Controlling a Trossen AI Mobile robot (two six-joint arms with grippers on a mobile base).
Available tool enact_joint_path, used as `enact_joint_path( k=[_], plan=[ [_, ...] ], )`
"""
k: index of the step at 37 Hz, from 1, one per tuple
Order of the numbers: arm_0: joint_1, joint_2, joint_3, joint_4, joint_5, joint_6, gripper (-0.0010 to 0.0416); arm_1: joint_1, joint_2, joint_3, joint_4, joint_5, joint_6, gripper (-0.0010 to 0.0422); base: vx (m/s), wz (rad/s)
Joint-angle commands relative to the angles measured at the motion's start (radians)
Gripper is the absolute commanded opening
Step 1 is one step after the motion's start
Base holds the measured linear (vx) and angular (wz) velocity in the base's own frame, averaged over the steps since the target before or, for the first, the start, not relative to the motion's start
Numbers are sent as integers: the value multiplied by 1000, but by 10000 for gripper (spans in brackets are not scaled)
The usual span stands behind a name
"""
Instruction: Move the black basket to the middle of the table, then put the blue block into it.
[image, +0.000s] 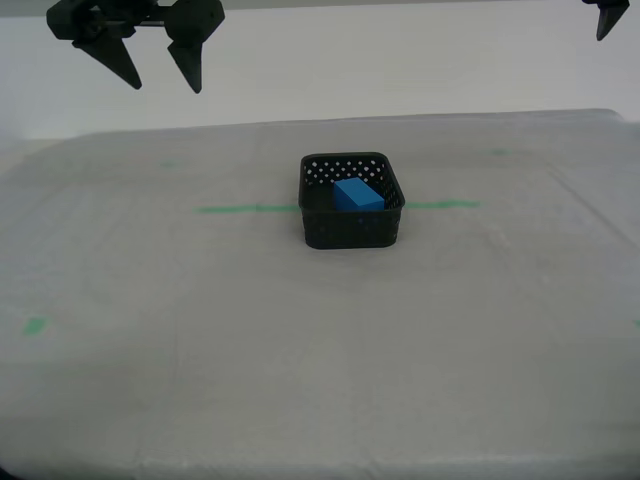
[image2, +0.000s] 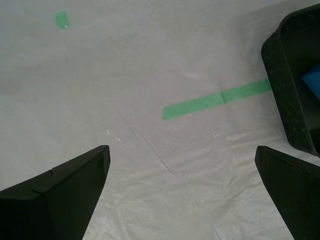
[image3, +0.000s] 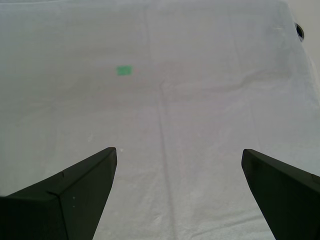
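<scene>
The black basket (image: 352, 232) stands at the middle of the table (image: 300, 360), across the green tape line (image: 245, 209). The blue block (image: 358, 195) lies tilted inside it. My second gripper (image: 166, 87) hangs high at the exterior view's upper left, open and empty, well away from the basket. In its wrist view the fingers (image2: 75, 185) are wide apart over bare table, with the basket (image2: 286, 90) and a bit of the block (image2: 312, 80) at the edge. My first gripper (image3: 178, 150) is open and empty; only a part of it (image: 608, 18) shows in the exterior view's top right corner.
Small green tape bits lie on the table (image: 36, 325) (image3: 124, 70) (image2: 61, 19). The tape line also runs to the basket in the second wrist view (image2: 215, 101). The table's side edge with a dark hole (image3: 299, 31) shows in the first wrist view.
</scene>
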Motion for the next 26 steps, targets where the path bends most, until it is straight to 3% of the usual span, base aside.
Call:
enact_joint_path(
  k=[1,26],
  plan=[
    [0,0,1,0,0,0,351,0,0,0,0,-3,-3,400,0,0],
    [0,0,1,0,0,0,351,0,0,0,0,-3,-3,400,0,0]
  ],
)
